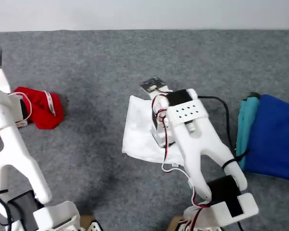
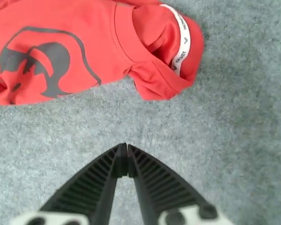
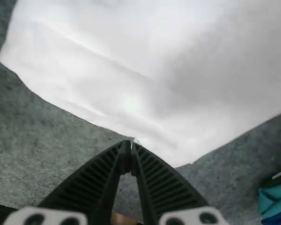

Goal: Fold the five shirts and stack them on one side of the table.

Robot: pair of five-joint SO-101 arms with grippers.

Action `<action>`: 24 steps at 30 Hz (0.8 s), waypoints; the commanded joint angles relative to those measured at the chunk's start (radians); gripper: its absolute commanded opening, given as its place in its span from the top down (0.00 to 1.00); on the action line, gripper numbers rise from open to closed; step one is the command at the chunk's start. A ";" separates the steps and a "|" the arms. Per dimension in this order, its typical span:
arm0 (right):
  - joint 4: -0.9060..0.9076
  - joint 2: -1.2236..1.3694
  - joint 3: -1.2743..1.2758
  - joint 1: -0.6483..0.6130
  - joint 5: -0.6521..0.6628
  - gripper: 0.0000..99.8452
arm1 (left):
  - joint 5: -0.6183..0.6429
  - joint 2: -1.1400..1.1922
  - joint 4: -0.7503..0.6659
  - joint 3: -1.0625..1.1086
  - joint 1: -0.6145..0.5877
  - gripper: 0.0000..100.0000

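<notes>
A crumpled red shirt point(image 2: 79, 47) with a dark print lies on the grey carpet at the far left point(image 1: 41, 109). My left gripper point(image 2: 127, 149) is shut and empty, just short of the shirt over bare carpet. In the middle lies a folded white shirt point(image 1: 139, 130). My right arm point(image 1: 188, 118) hangs over it. My right gripper point(image 3: 131, 143) is shut at the white shirt's point(image 3: 154, 70) near edge, with nothing pinched at its tips. A folded blue shirt point(image 1: 272, 134) rests on a teal one point(image 1: 246, 122) at the right.
Grey carpet point(image 1: 96, 72) covers the whole table. Open room lies between the red and white shirts and along the back. A black cable point(image 1: 226, 115) runs from the right arm towards the blue and teal stack.
</notes>
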 commanded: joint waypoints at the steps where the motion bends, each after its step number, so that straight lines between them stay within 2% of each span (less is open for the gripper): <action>1: 0.010 -0.010 -0.068 0.054 -0.021 0.98 | -0.008 -0.046 0.031 -0.030 -0.003 1.00; 4: 0.012 -0.001 -0.114 0.099 -0.040 0.96 | -0.008 -0.046 0.049 -0.030 -0.003 1.00; 9: 0.012 -0.001 -0.132 0.110 -0.270 0.71 | -0.021 -0.038 0.044 -0.030 -0.003 1.00; 11: -0.010 0.001 -0.132 0.105 -0.339 0.64 | -0.041 -0.031 0.040 -0.028 -0.003 1.00; 16: -0.133 0.042 -0.130 0.105 -0.387 0.63 | -0.041 0.014 0.029 -0.027 -0.003 1.00; 24: -0.278 0.292 -0.135 0.111 -0.387 0.63 | -0.040 0.058 0.029 -0.027 -0.003 1.00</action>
